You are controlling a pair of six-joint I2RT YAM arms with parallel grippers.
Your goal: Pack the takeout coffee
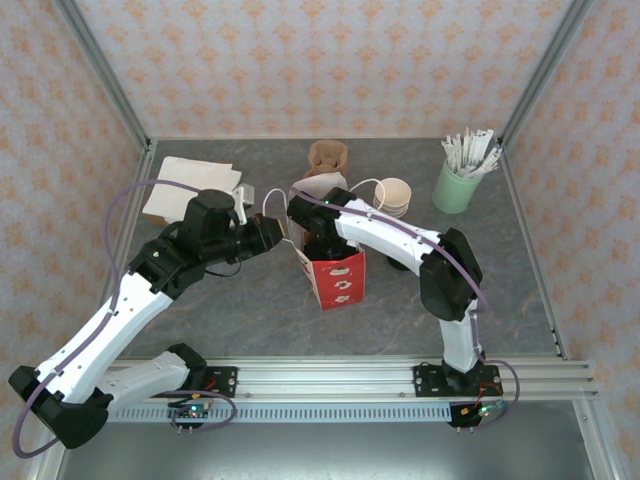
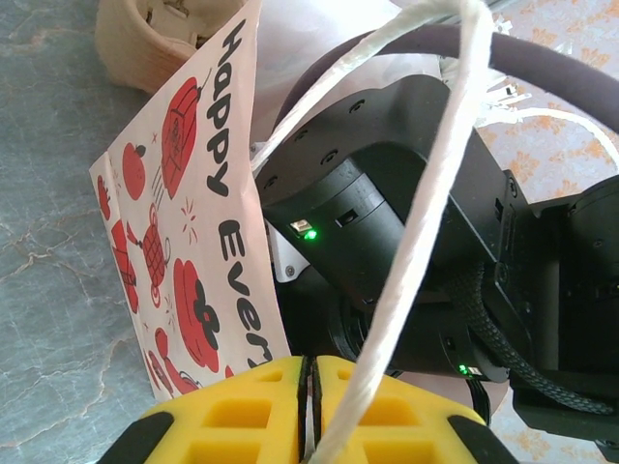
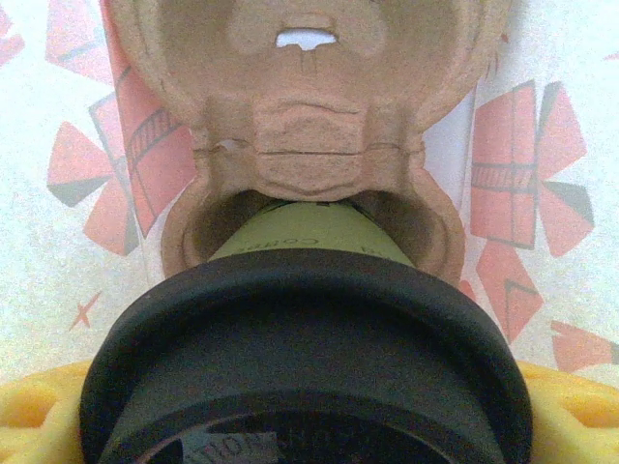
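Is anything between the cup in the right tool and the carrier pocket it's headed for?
Nothing visible: the coffee cup, gripped by the right tool, sits right at the pulp carrier pocket inside the bag.

My left arm (image 1: pixel 110 320) and right arm (image 1: pixel 385 232) are white-shelled with black joints, lilac cables (image 1: pixel 110 220), yellow gridded fingers (image 2: pixel 242 416), green lights (image 2: pixel 308 232).
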